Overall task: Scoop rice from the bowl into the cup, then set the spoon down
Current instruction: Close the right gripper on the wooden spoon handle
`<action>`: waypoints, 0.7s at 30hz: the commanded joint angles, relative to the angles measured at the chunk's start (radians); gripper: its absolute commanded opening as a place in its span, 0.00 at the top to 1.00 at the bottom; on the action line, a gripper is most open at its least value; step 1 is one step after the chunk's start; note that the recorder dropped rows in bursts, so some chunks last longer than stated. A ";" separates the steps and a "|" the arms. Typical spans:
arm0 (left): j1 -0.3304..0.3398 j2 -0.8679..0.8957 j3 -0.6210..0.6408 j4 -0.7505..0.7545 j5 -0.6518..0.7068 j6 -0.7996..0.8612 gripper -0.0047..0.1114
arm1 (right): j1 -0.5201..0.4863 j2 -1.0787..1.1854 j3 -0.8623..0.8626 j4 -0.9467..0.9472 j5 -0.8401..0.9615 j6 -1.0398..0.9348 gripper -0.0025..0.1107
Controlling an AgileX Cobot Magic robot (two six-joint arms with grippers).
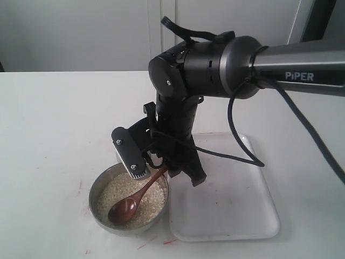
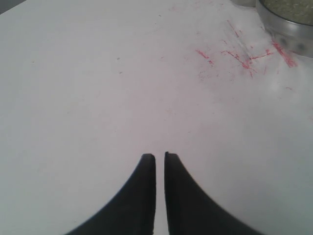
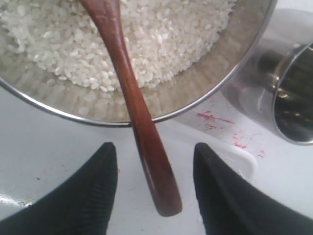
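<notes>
The steel bowl (image 1: 96, 186) sits on the table, holding a heap of rice (image 1: 121, 189) (image 3: 181, 34). The wooden spoon (image 1: 129, 208) lies with its head on the rice, and its handle (image 3: 146, 147) leans over the rim. My right gripper (image 3: 154, 147) (image 1: 178, 174) is open, a finger on either side of the handle's end without touching it. The steel cup (image 3: 288, 93) stands next to the bowl and is hidden behind the arm in the exterior view. My left gripper (image 2: 160, 155) is slightly open and empty over bare table, away from the bowl (image 2: 286, 24).
A shallow white tray (image 1: 237, 216) lies right of the bowl, its corner (image 3: 239, 156) under my right gripper. Red scribble marks (image 2: 244, 56) stain the table near the bowl. The right arm's black cable (image 1: 237, 145) hangs over the tray.
</notes>
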 commanded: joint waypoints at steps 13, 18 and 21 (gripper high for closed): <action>-0.005 0.000 0.008 -0.006 0.052 -0.003 0.84 | 0.000 0.039 -0.005 -0.078 0.002 0.049 0.80; -0.005 0.000 0.008 -0.006 0.052 -0.003 0.84 | 0.000 0.002 -0.005 -0.101 0.050 0.162 0.98; -0.005 0.000 0.008 -0.006 0.052 -0.003 0.84 | 0.000 -0.048 -0.005 -0.101 0.145 0.426 0.98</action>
